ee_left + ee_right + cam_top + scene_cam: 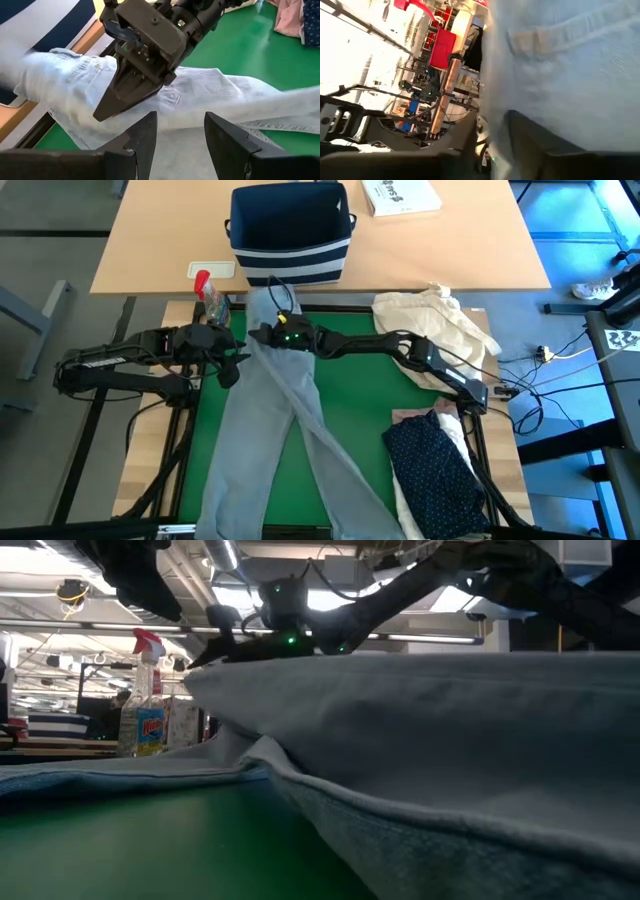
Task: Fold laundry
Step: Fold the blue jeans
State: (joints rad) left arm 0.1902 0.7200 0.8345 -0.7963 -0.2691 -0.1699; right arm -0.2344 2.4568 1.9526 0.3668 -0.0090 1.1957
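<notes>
Robotics lab, green test mat [350,395], loose cables [560,358], ceiling strip lights [60,608]

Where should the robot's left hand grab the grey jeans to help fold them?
Probably the waistband corner of the jeans on the left arm's side. The left gripper hovers open right beside that edge, so it could come in sideways from the left. The right gripper isn't pinching the waistband yet, but two held corners would keep the top straight.

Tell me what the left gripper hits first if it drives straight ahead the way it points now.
Most likely the light grey jeans: the left gripper, fingers open, points at their waist end. The right gripper sits on the same cloth just beyond, a little to one side; depth is unclear, so it could meet that soon after.
</notes>
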